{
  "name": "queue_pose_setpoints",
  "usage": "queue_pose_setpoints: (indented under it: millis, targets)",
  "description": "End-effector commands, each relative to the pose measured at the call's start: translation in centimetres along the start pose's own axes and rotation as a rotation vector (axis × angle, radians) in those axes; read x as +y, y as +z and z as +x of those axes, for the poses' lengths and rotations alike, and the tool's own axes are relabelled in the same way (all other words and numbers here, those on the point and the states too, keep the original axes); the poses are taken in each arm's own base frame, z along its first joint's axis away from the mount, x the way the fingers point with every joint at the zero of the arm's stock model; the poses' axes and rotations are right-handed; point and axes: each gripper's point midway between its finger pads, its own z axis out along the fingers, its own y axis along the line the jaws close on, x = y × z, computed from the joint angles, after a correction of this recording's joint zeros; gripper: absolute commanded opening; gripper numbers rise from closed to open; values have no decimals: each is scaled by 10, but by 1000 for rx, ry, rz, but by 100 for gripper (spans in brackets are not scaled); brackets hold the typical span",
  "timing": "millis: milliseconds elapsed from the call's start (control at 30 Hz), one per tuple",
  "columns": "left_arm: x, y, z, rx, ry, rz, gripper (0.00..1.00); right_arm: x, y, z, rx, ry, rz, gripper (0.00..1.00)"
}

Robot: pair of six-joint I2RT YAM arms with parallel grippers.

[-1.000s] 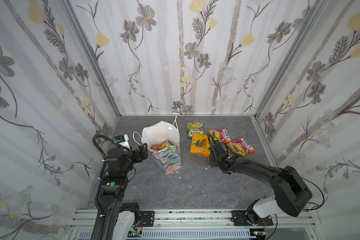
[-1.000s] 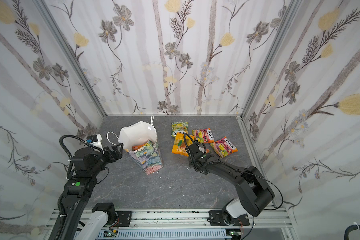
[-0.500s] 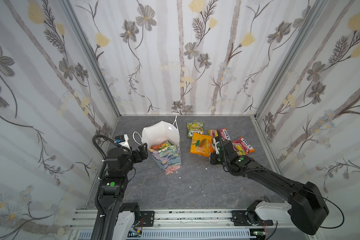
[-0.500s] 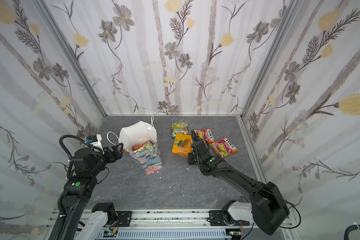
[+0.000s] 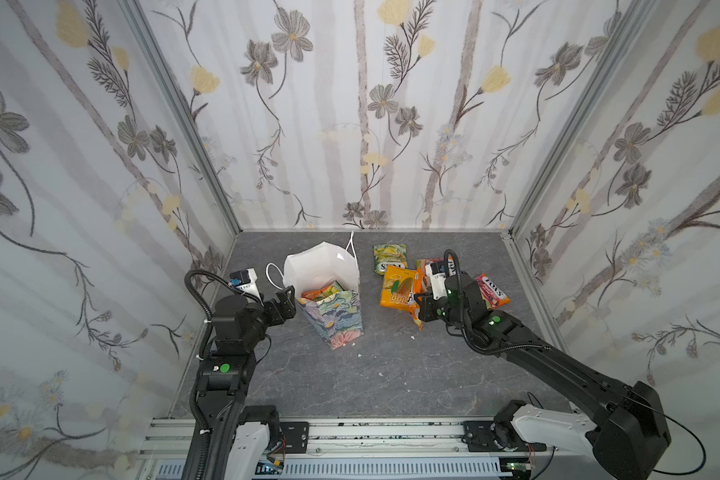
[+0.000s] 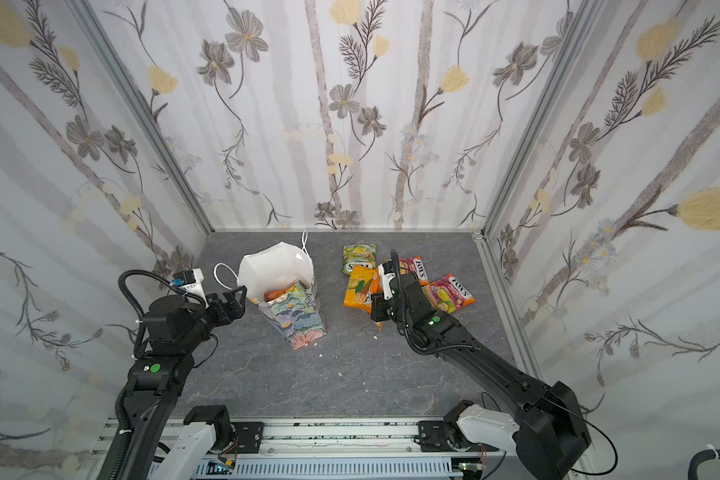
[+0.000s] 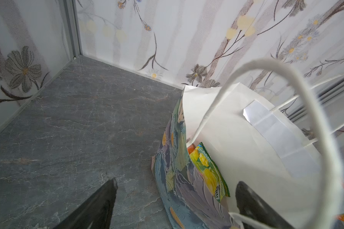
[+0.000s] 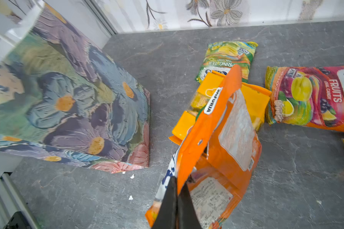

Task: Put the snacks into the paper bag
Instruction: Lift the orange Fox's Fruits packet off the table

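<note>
Nearest, my right end effector (image 8: 177,183) was clenched on the edge seam of a plain orange glossy pillow packet (image 8: 226,142), raised off the grey tabletop (image 8: 87,198) at my end. It hung limp and looked light. The film seemed slick, so I judged the flat seam the surest hold. My left end effector (image 7: 176,181) stood spread wide, astride the rim of the tall floral paper bag (image 7: 226,123), which already held packets. Beyond lay an orange-yellow mango pack (image 8: 254,103), a red fruit-candy bag (image 8: 316,95) and a green-yellow tea-candy bag (image 8: 230,53).
</note>
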Motion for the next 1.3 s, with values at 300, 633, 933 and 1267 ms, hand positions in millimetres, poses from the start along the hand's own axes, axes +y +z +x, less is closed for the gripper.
queue_pose_setpoints:
  millis: [300,633,933,1267]
  targets:
    - [-3,-2,-5,-22,7,11,93,62,-31,-69,-170,-75,-249,0]
    - [-3,-2,-6,-25,8,15,93,102,-58,-94,-203,-130,-375,0]
    - [-4,-2,-5,-23,9,18,93,186,-89,-109,-245,-306,-504,0]
    - [-4,-3,-5,-26,10,18,93,233,-101,-127,-269,-380,-625,0]
